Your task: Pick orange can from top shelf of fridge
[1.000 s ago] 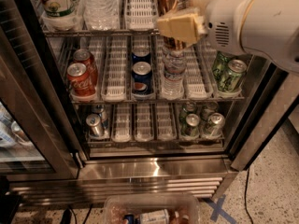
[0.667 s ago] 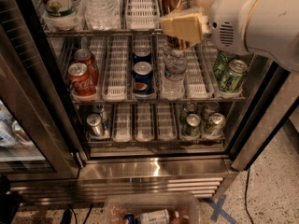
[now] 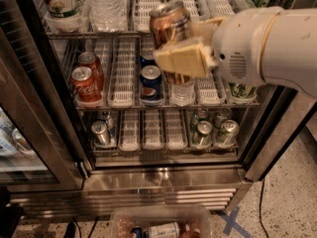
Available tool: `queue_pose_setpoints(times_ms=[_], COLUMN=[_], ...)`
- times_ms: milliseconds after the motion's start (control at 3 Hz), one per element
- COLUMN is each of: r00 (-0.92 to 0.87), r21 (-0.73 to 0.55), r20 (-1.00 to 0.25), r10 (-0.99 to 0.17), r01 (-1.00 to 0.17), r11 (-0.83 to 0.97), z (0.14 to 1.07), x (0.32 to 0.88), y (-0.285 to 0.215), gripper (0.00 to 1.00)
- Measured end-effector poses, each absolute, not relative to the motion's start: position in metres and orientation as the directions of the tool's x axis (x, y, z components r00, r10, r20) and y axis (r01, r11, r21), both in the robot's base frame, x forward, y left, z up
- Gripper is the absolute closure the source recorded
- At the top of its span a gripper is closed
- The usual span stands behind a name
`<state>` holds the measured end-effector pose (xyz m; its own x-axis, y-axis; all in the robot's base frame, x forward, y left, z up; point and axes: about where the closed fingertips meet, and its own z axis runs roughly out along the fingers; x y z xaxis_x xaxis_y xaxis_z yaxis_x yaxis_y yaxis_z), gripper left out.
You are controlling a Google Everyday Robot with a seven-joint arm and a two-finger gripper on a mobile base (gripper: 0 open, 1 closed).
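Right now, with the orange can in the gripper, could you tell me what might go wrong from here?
1. The orange can sits tilted in the gripper, at the front edge of the top shelf. The hold may be uneven, so the can could slip.
2. If it drops, it would probably hit the water bottle or the Pepsi can on the rack below.
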<state>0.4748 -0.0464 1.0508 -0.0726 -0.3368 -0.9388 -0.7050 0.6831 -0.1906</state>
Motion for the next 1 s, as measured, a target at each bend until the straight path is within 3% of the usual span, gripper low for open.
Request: queue_pose_setpoints(times_ms=[667,1000], r00=[-0.080,-0.077], r21=[-0.093,-0.090], r20=[-0.931,-0.929], r10=[-0.357,-0.363], r01=[-0.892,-0.903], r11=[0.442,0.421], z=[1.033,1.034], x=[0.394,0.387], y=[0.002,0.006], gripper=[1.00,1.00])
